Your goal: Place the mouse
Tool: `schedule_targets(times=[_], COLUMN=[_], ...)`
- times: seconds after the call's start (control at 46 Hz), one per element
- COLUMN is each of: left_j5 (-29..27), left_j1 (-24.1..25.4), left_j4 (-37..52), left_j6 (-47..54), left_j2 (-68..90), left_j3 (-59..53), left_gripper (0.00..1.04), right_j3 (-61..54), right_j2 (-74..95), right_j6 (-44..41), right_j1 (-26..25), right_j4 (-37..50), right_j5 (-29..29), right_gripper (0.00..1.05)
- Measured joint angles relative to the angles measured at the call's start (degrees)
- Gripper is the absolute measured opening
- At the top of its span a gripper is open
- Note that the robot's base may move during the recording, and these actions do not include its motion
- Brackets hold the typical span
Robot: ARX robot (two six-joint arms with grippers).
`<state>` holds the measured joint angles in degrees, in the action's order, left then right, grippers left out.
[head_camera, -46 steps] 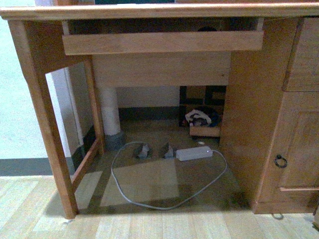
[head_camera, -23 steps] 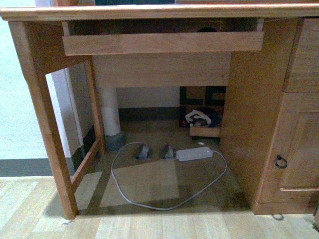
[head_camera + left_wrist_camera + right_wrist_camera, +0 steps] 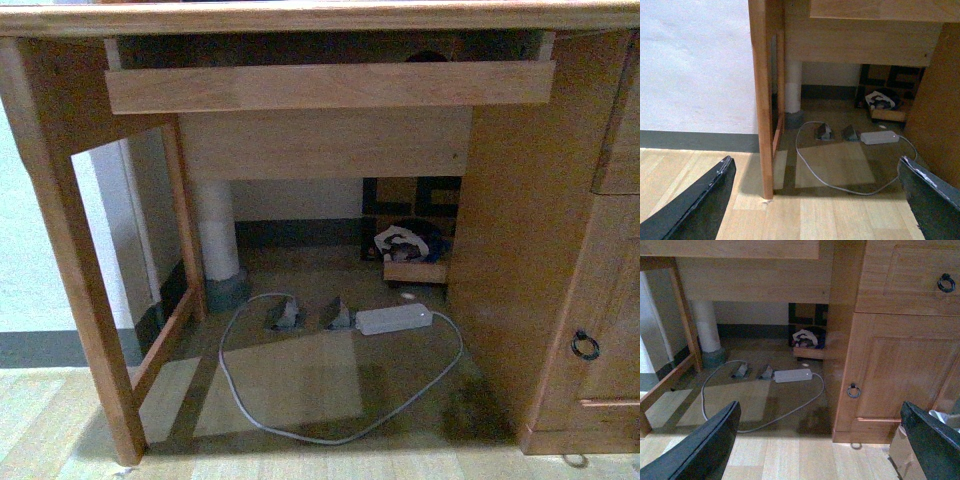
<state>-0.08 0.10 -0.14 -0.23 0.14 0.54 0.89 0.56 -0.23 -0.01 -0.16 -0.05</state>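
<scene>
Wooden desk (image 3: 320, 17) closer than half a second back, near leg shifted outward, cabinet's metal ring pull (image 3: 585, 345) lower and further right. Seemingly the small black oval mouse (image 3: 427, 56), just peeking over pull-out tray's front board (image 3: 330, 86). Low above pale plank floor (image 3: 840, 220): left gripper (image 3: 815, 165) and right gripper (image 3: 820, 407), black fingers spread wide, gripping nothing.

1. A dark rounded shape (image 3: 427, 56), upper right, peeks over the tray board (image 3: 330, 87); unidentifiable.
2. The bundle (image 3: 405, 241) under the desk (image 3: 300, 18) is blurred.
3. The left gripper (image 3: 816, 160) and right gripper (image 3: 821, 403) are cut off at the lower corners.
</scene>
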Motion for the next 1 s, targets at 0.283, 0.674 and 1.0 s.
schedule_targets(times=[0.283,0.674,1.0], left_j5=[0.02,0.07,-0.04], left_j1=[0.00,-0.02,-0.04], left_j4=[0.02,0.04,-0.02], left_j6=[0.00,0.02,-0.04], left_j2=[0.00,0.07,0.02], left_j3=[0.00,0.00,0.00], left_gripper=[0.98,0.98,0.98], right_j3=[0.00,0.00,0.00], right_j2=[0.00,0.00,0.00], right_j6=[0.00,-0.02,-0.02], right_j1=[0.00,0.00,0.00], right_j4=[0.00,0.17,-0.02], right_j5=[0.04,0.00,0.02], right_gripper=[0.98,0.98,0.98])
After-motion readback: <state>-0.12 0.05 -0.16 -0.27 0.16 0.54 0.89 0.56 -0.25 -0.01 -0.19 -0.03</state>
